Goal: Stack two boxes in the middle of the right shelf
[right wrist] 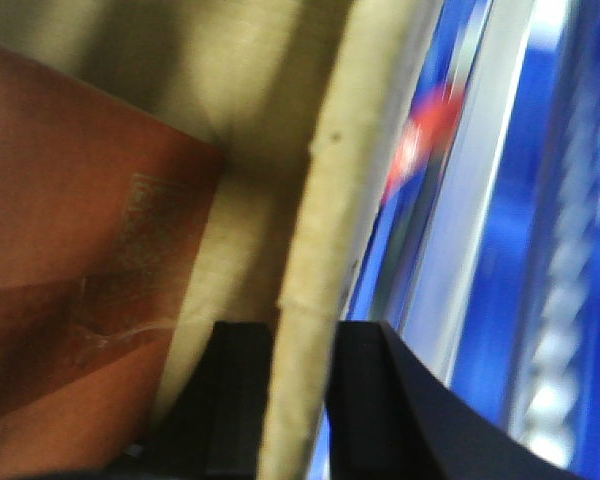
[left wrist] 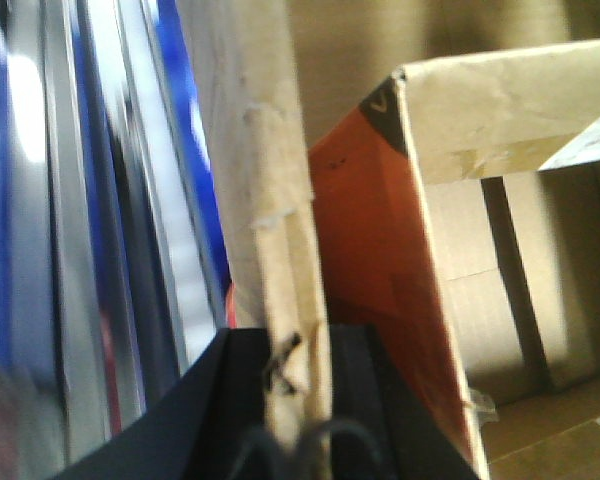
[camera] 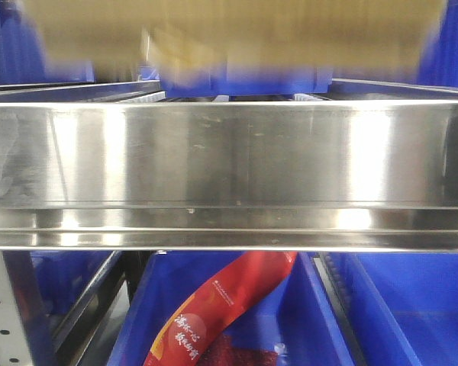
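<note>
Front view: a plain brown cardboard box, blurred, spans the top of the picture above the stainless-steel shelf, whose broad mirror-like front lip fills the middle. Whether the box touches the shelf cannot be told. Behind and below the box sits a blue bin. Under the shelf, a second blue bin holds a red printed packet; a grey perforated upright stands at lower left.

Left wrist view: the left gripper is clenched on a box wall, one black finger on each side. Orange-faced cardboard shows inside the box.

Right wrist view: the right gripper likewise pinches a pale cardboard wall between its fingers.
</note>
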